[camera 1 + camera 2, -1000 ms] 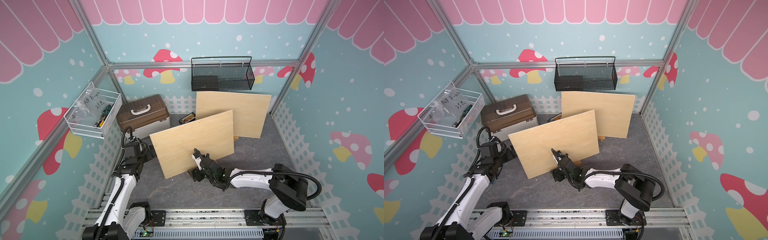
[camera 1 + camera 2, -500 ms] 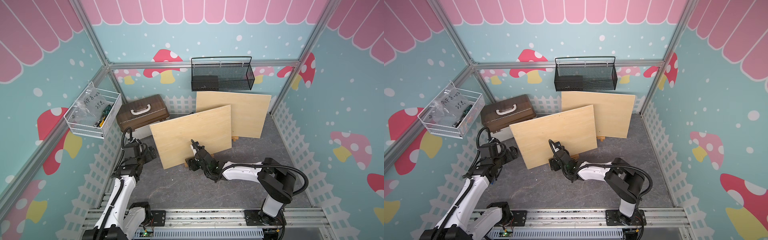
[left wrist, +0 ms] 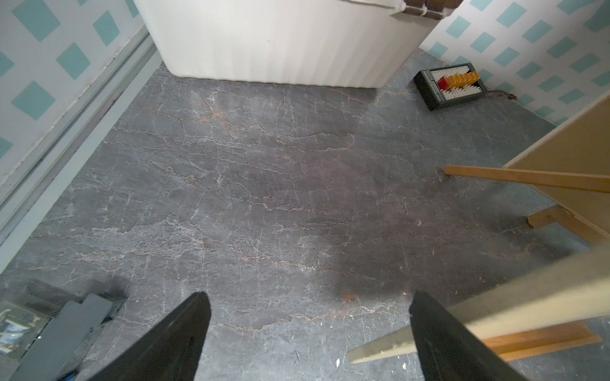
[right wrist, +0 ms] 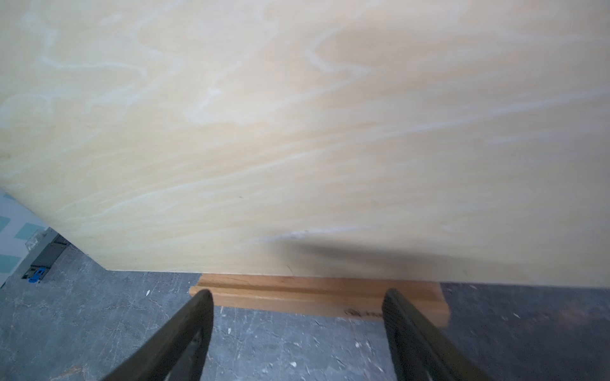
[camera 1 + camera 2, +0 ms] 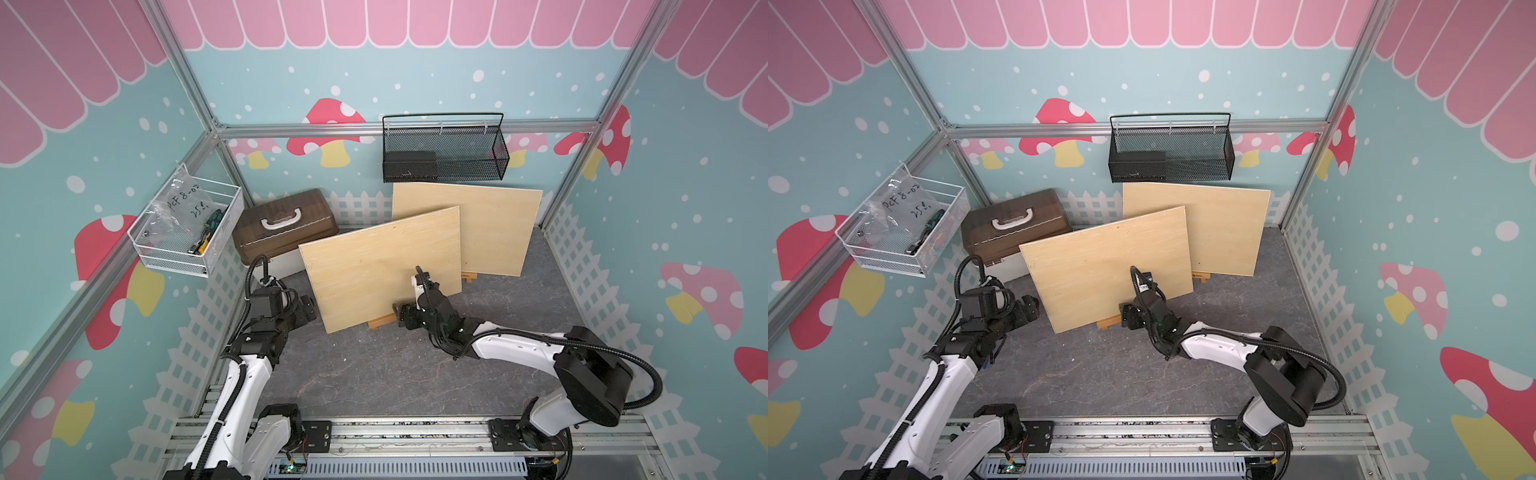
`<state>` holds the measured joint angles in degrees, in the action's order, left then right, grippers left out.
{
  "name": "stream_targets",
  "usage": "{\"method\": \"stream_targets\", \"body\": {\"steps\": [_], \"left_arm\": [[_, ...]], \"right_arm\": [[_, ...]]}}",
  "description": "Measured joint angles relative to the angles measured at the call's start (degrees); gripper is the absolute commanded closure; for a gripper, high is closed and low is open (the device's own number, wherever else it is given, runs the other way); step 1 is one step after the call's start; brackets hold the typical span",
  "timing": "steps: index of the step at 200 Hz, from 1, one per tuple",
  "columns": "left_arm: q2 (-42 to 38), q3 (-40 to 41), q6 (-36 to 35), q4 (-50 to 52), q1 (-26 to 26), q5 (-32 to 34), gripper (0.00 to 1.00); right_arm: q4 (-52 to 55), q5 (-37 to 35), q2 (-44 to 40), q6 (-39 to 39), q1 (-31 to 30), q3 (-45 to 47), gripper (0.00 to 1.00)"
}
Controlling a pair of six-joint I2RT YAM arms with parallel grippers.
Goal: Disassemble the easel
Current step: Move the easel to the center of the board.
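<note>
The wooden easel point(image 5: 382, 322) stands at mid-floor, almost wholly hidden behind the large pale plywood board point(image 5: 380, 266) it carries. In both top views only an end of its orange-brown wooden ledge point(image 4: 317, 297) shows below the board's lower edge. A second plywood board point(image 5: 490, 228) leans further back near the rear wall, with a scrap of wooden support visible at its base. The left wrist view shows slats and a foot cut off at the picture edge; which support they belong to cannot be told. The right gripper point(image 4: 297, 293) sits low just in front of the ledge, fingers spread, nothing between them. The left gripper point(image 3: 309, 295) is likewise spread and empty beside the board's near end. A blurred pale edge crosses one of its fingers, and contact there cannot be judged. The floor is a dark grey marbled mat point(image 5: 374, 365) flecked with pale crumbs. The enclosure has teal walls printed with mushrooms and white fencing, on aluminium framing. A brown toolbox with a white handle point(image 5: 284, 226) stands at the back left, and a black mesh basket point(image 5: 444, 149) hangs on the rear wall. A white wire basket point(image 5: 174, 259) on the left wall holds a clear bag handwritten roughly "PCF8-02" and "25". A dark stamp on the ledge is unreadable.
</note>
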<state>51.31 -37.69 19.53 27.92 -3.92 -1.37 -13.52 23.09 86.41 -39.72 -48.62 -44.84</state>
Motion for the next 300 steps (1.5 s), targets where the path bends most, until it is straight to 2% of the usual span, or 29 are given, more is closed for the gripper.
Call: {"method": "stream_targets", "body": {"steps": [49, 132, 174, 209, 253, 300], "left_arm": [[0.0, 0.0, -0.4, 0.2, 0.5, -0.6, 0.02], [0.0, 0.0, -0.4, 0.2, 0.7, -0.9, 0.02], [-0.3, 0.0, -0.4, 0.2, 0.7, -0.9, 0.02], [-0.9, 0.0, -0.4, 0.2, 0.7, -1.0, 0.02], [-1.0, 0.0, -0.4, 0.2, 0.7, -1.0, 0.02], [-1.0, 0.0, -0.4, 0.4, 0.7, -1.0, 0.02]], "right_arm": [[-6.4, 3.1, -0.7, -6.6, 6.3, 9.2, 0.16], [-23.7, 8.5, 6.3, -17.6, 9.1, 11.4, 0.20], [-29.8, 9.9, 9.3, -21.2, 10.0, 12.3, 0.30], [-34.7, 11.4, 12.8, -24.5, 10.3, 13.9, 0.32], [-38.9, 12.8, 15.6, -26.9, 10.7, 14.0, 0.49], [-41.6, 12.5, 16.8, -28.5, 11.1, 14.6, 0.56]]}}
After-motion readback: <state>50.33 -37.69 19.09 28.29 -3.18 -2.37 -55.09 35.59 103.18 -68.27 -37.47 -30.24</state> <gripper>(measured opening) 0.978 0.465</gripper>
